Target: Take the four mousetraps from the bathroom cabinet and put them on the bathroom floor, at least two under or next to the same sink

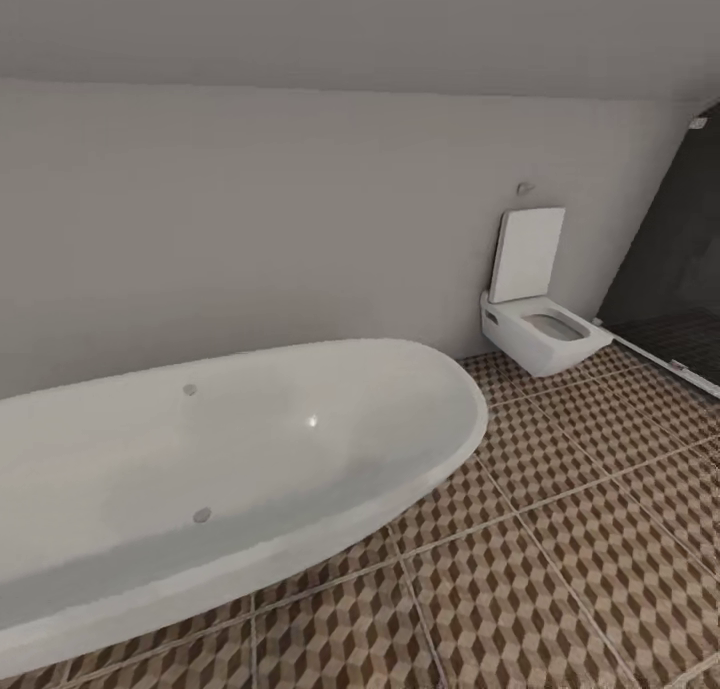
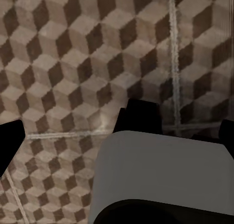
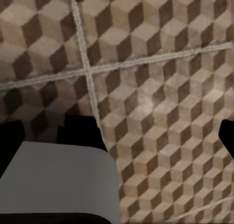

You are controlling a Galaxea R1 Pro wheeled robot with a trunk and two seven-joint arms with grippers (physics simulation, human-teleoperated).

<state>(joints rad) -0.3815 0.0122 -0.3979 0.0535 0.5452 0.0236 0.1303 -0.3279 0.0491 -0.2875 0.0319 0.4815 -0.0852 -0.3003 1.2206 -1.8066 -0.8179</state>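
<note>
Head view — bathtub [image 1: 200,469], toilet [image 1: 535,319] on bathroom floor [image 1: 560,529] — no writing.

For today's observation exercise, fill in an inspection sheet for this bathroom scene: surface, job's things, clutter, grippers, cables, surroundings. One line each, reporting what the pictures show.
Surface: bathroom floor of cube-pattern tiles in brown, beige and cream with pale grout lines.
Job's things: no mousetraps, cabinet or sink seen.
Clutter: nothing seen.
Grippers: left gripper and right gripper point at bare tiles; dark fingertips at the picture edges stand wide apart with nothing between them.
Cables: nothing seen.
Surroundings: white oval bathtub by a plain grey wall; white toilet with lid up; dark shower area at far right.
</note>
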